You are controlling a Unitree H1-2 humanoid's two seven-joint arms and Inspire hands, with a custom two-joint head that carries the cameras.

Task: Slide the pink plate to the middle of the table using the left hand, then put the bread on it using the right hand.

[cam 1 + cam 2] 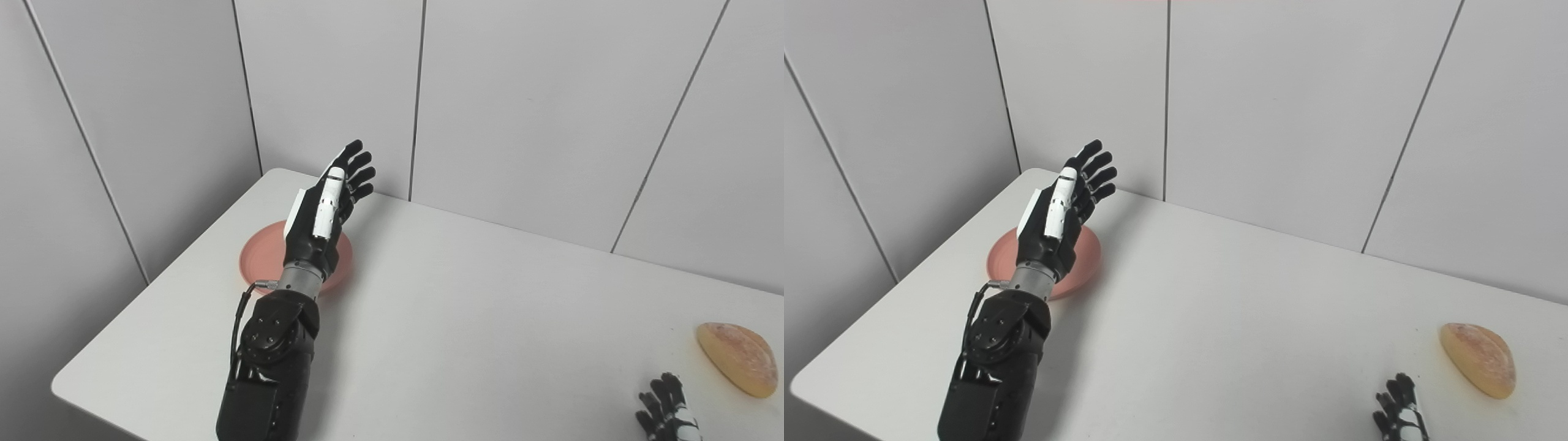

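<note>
The pink plate [257, 260] lies on the white table [465, 318] near its far left corner. My left hand [324, 208] is raised above the plate, open, fingers straight and apart, holding nothing; it hides the plate's middle. The bread [738, 358], a golden half-round loaf, lies on the table at the right of the picture. My right hand [667, 413] is low at the bottom right, just left of the bread and apart from it, fingers spread and empty. Only its fingers show.
Grey panelled walls [520, 110] stand close behind the table and to its left. The table's front left corner [61, 386] is rounded and near the left arm.
</note>
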